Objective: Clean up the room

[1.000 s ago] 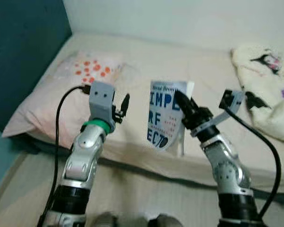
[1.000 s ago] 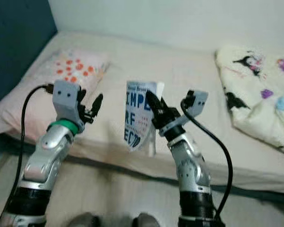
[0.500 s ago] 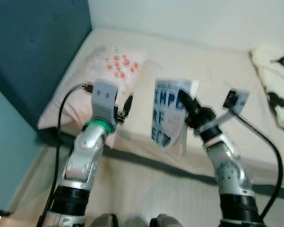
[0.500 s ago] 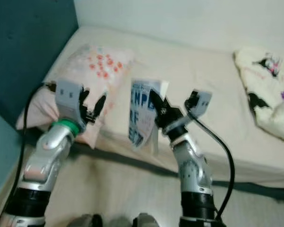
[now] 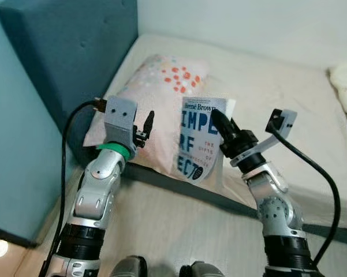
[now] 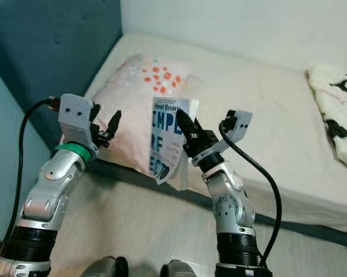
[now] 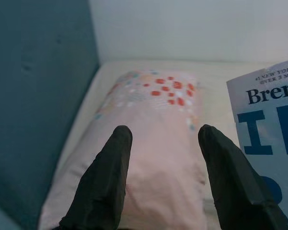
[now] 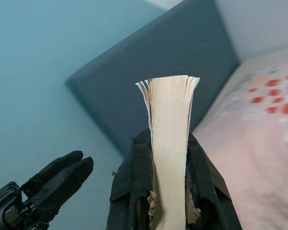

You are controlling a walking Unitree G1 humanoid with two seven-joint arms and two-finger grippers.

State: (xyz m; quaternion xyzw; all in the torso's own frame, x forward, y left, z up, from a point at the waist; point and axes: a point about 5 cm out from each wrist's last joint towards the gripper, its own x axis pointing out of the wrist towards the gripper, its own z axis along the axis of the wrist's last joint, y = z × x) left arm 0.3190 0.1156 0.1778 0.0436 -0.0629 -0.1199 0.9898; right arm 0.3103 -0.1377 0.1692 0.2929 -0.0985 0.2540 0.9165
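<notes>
A paperback book (image 5: 199, 138) with a pale blue cover and dark blue letters hangs upright in front of the bed, and my right gripper (image 5: 217, 122) is shut on its edge. The page block (image 8: 169, 143) sits clamped between the two black fingers (image 8: 129, 187). My left gripper (image 5: 145, 124) is held up to the left of the book with its fingers (image 7: 108, 177) open and nothing between them. Behind both lies a pink pillow (image 5: 161, 86) with orange dots at the head of the bed.
The cream mattress (image 5: 265, 86) stretches to the right, with a white cartoon-print blanket (image 6: 335, 115) at its far right. A dark teal headboard (image 5: 63, 52) rises on the left beside a lighter teal wall (image 5: 11, 173). Bare floor (image 5: 179, 231) lies below the bed edge.
The camera has swung to the left, so the headboard and wall fill more of the left and the blanket has slid off to the right. Both arms keep their pose, the book still held.
</notes>
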